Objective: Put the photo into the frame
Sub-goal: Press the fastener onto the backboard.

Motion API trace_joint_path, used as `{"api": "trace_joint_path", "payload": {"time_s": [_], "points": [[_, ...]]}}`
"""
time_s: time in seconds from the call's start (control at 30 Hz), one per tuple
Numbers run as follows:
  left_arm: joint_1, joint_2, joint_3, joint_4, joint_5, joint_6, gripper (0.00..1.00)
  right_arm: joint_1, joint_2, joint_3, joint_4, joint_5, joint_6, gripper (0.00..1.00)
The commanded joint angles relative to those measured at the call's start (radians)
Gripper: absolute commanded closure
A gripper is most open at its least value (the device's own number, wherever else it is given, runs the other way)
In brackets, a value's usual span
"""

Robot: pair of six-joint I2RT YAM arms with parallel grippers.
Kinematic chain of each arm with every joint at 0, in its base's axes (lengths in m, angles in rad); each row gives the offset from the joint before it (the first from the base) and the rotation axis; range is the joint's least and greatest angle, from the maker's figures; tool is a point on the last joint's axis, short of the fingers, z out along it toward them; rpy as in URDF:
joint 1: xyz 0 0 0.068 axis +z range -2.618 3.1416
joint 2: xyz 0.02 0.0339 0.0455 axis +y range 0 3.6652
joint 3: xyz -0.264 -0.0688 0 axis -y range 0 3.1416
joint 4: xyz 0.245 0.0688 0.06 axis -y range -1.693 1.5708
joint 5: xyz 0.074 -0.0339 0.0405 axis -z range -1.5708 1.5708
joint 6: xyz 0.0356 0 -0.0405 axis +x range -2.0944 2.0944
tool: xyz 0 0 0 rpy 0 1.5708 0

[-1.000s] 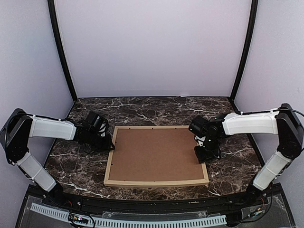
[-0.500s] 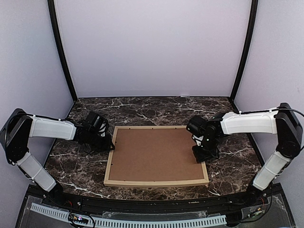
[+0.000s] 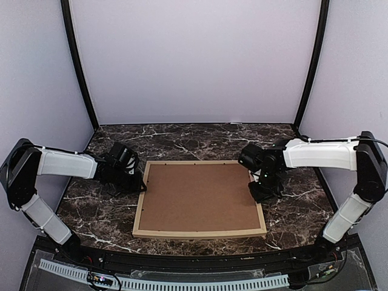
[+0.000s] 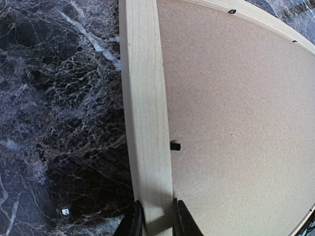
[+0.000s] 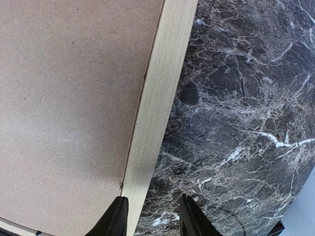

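Observation:
The frame [image 3: 200,233] of light wood lies back side up on the marble table, with the brown backing board [image 3: 200,197] filling it. The photo is hidden. My left gripper [image 3: 143,187] is shut on the frame's left rail [image 4: 145,123], one finger on each side of it [image 4: 157,223]. My right gripper [image 3: 262,193] is open at the right rail [image 5: 157,113]. One of its fingers is over the rail's inner edge and the other is over bare marble [image 5: 150,216].
Small black retaining tabs [image 4: 175,146] sit along the frame's inner edge over the backing board [image 4: 236,123]. Dark marble table [image 3: 200,139] surrounds the frame. Pale walls and black corner posts close in the back and sides.
My right gripper has shifted a little toward the far side along the frame's right rail. The left gripper and the frame have stayed put.

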Motion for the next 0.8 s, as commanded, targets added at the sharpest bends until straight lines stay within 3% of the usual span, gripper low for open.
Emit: {"api": "trace_joint_path", "payload": {"time_s": [0.0, 0.77], "points": [[-0.008, 0.047, -0.039, -0.027, 0.016, 0.019, 0.99, 0.004, 0.017, 0.031, -0.052, 0.058, 0.017, 0.63], [-0.008, 0.053, -0.052, -0.013, 0.016, 0.021, 0.99, 0.057, 0.115, 0.026, -0.024, 0.032, 0.022, 0.64]]}}
